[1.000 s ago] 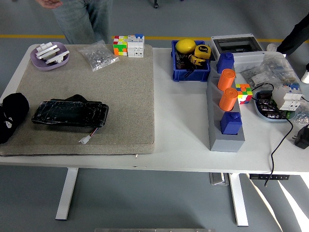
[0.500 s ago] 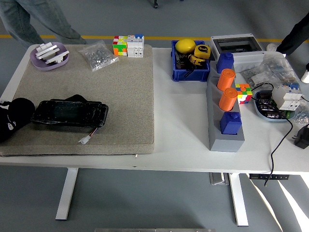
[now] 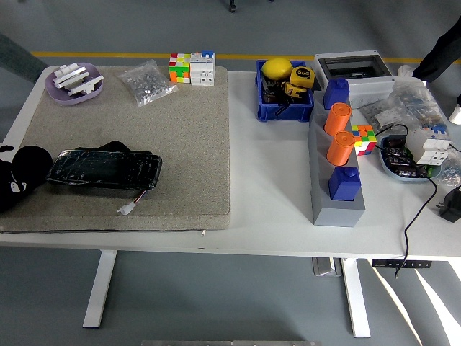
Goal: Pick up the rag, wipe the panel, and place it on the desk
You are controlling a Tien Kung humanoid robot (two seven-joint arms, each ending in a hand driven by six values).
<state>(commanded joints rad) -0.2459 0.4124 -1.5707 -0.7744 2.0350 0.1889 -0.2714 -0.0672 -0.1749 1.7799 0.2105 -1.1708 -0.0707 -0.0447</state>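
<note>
1. The left robot hand (image 3: 20, 176) is sitting at the bench's (image 3: 274, 202) left edge; its finger state can't be made out.
2. The black panel (image 3: 104, 169) is lying just right of it on the grey mat (image 3: 166, 137).
3. No rag is showing.

Even, bright overhead light is falling sharply across the white rectangular desk (image 3: 274, 209), glare is glinting off the glossy black plastic-wrapped panel (image 3: 104, 169), and sunlit streaks are crossing the grey floor (image 3: 425, 303) lower right.

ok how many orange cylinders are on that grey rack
2. One orange cylinder stands toward the far end of the grey rack, just in front of the far blue block. The other is right in front of it, with the near blue block closer still. None looks hidden.
</note>
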